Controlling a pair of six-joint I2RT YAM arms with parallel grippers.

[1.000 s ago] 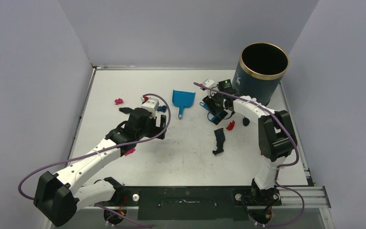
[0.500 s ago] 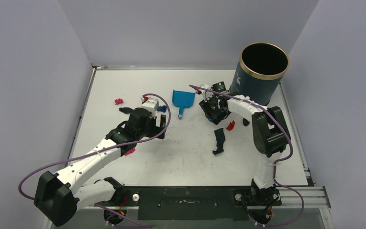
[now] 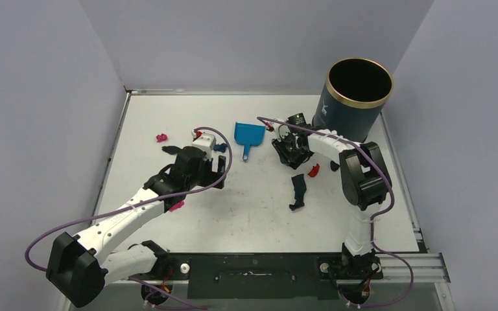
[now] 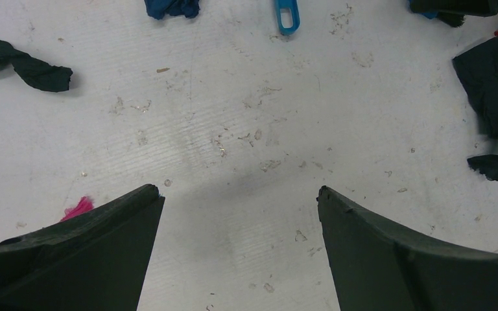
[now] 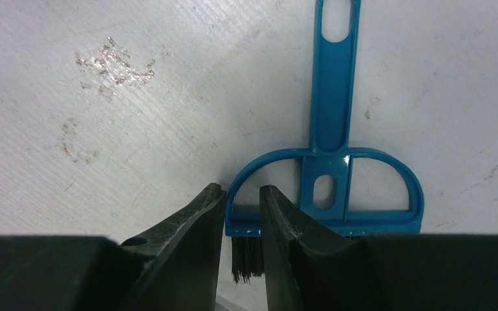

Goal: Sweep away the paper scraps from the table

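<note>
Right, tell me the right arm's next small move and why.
Probably close the right gripper firmly on the brush and lift it. Its fingers straddle the left end of the brush's head, bristles showing between them, though a firm grip isn't evident. Several paper scraps lie unswept on the table.

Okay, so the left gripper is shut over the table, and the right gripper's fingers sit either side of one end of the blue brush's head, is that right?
Not quite. The left gripper is wide open over the table, not shut; the left wrist view shows it. The rest holds: the right gripper's fingers sit either side of one end of the blue hand brush's head.
</note>
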